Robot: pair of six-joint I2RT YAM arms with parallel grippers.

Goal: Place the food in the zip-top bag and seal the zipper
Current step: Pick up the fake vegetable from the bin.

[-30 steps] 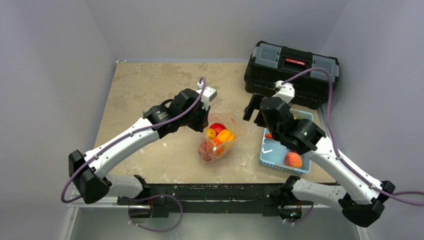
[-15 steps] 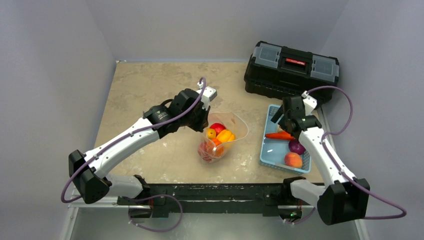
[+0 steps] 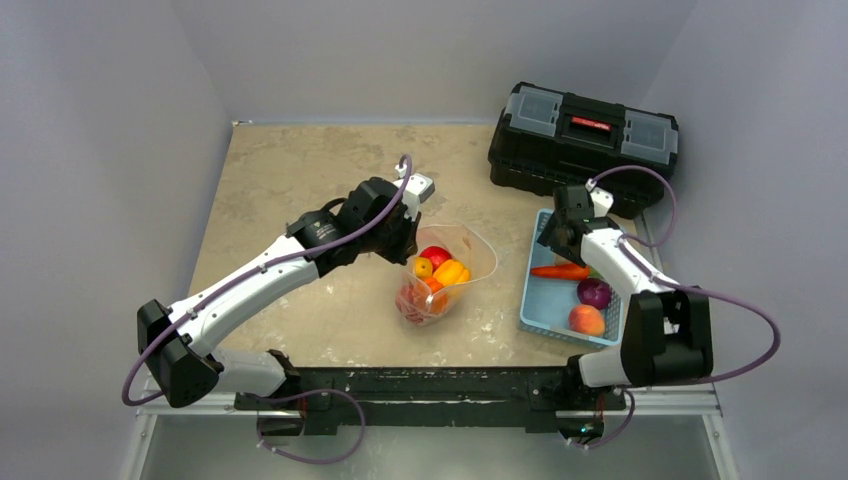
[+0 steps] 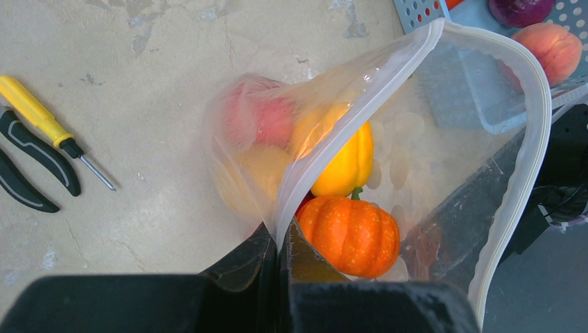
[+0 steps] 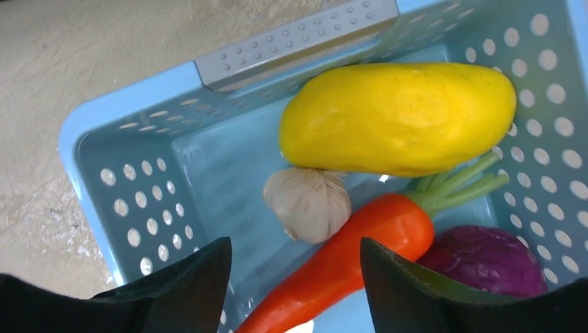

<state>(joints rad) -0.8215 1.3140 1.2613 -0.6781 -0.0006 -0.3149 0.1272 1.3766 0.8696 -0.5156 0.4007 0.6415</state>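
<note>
The clear zip-top bag stands open at mid-table, holding a red fruit, a yellow pepper and an orange pumpkin. My left gripper is shut on the bag's zipper rim, holding the mouth open. My right gripper is open and empty, hovering over the far end of the blue tray, above an orange carrot. A garlic bulb, a yellow fruit, a purple cabbage and a peach also lie in the tray.
A black toolbox stands at the back right, just behind the tray. A yellow-handled screwdriver and black-handled pliers lie on the table beside the bag, seen only in the left wrist view.
My right arm has swung back from near the bag to the far end of the blue tray and now hovers over it. The left gripper and the bag have not moved.
</note>
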